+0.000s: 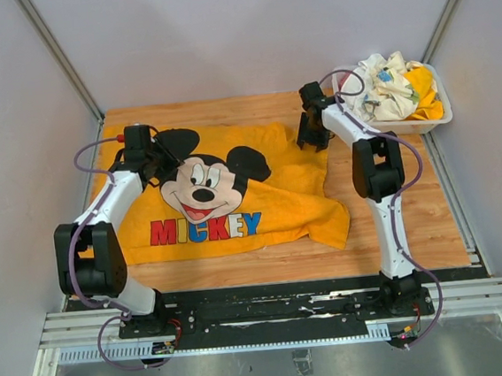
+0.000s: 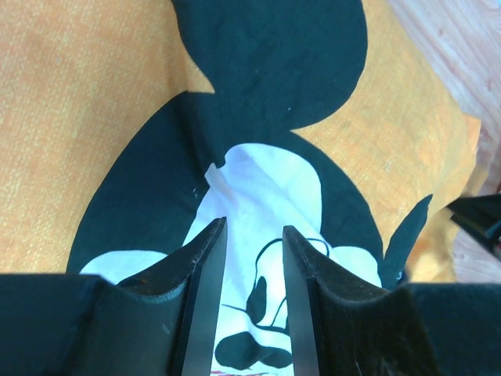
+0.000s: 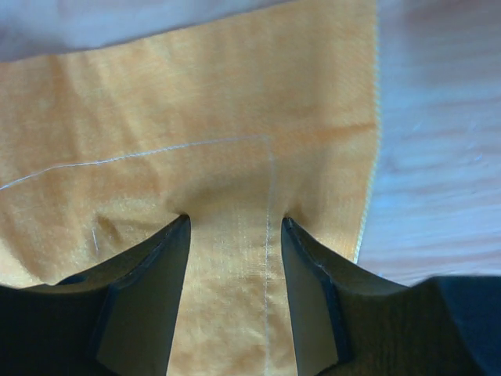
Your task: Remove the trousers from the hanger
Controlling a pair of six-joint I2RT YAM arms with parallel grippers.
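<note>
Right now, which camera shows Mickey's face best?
The top camera: the whole Mickey face shows there. The left wrist camera catches only an ear and part of the face; the right wrist camera sees just orange cloth.

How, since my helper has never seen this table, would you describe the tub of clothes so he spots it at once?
Find the wooden table, mostly covered by an orange Mickey Mouse garment. At its far right corner, clear of that garment, sits a white tub. It is the only container there, heaped with crumpled cream and yellow cloth.
</note>
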